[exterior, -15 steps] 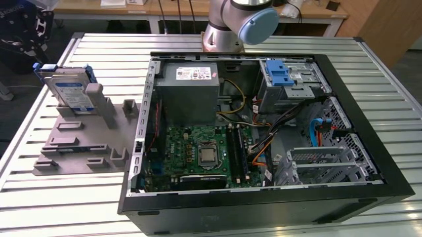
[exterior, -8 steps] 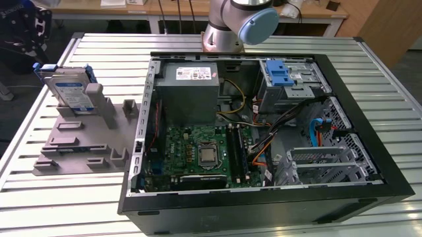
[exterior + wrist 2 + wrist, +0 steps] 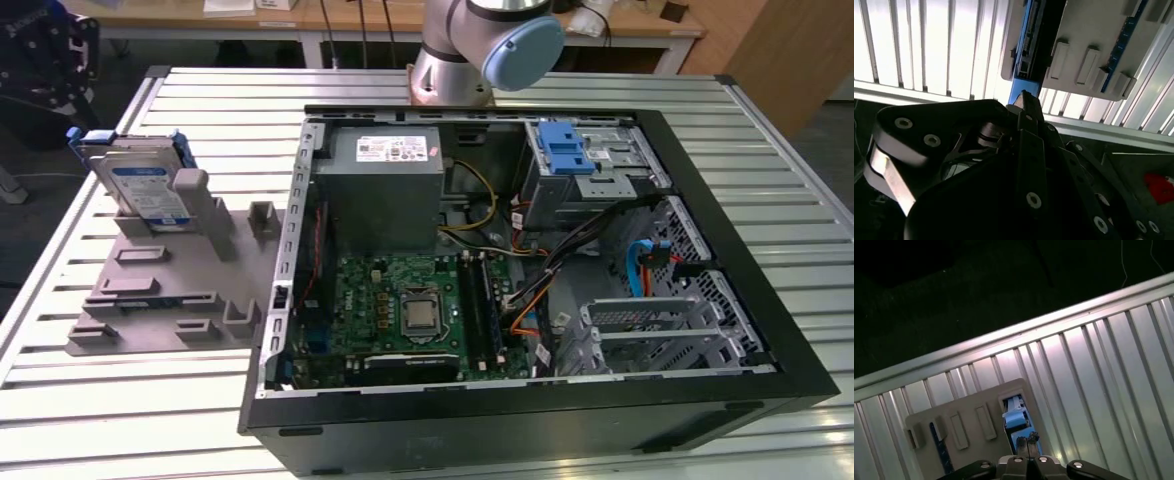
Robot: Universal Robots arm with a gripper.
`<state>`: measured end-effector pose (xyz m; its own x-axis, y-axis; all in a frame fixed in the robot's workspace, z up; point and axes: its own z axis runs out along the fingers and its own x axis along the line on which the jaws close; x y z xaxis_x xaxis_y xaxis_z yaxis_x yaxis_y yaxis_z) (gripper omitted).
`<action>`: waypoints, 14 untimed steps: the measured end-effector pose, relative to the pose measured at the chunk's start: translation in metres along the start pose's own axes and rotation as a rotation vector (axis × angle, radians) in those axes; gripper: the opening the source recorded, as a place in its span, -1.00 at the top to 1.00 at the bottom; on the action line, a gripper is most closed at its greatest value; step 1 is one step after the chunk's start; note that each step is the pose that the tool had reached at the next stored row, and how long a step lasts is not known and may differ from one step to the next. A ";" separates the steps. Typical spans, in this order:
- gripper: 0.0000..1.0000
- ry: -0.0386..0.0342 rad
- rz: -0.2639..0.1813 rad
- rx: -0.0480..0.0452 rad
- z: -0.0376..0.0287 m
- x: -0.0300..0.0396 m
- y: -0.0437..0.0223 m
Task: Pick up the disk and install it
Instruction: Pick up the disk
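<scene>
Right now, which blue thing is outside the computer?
The disk with the blue frame: it stands upright in the grey holder beside the case. The blue latch and blue cable are inside the case.

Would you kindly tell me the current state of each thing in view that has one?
disk: standing on edge in the grey holder, not yet installed.
gripper: shut, holding nothing, pointed at the disk.
computer case: lying on its side, open, side panel off.
drive cage: inside the case, without the disk.
</scene>
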<state>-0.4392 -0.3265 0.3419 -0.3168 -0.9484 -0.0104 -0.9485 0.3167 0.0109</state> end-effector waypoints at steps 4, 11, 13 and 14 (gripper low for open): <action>0.79 0.0007 -0.072 -0.0006 0.0005 0.0000 0.0000; 0.79 0.0022 -0.200 -0.0020 0.0017 0.0000 0.0000; 0.79 0.0026 -0.236 -0.0024 0.0019 0.0000 0.0000; 0.79 0.0028 -0.254 -0.0025 0.0020 0.0000 0.0000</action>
<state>-0.4392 -0.3265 0.3399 -0.0680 -0.9976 -0.0104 -0.9976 0.0678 0.0108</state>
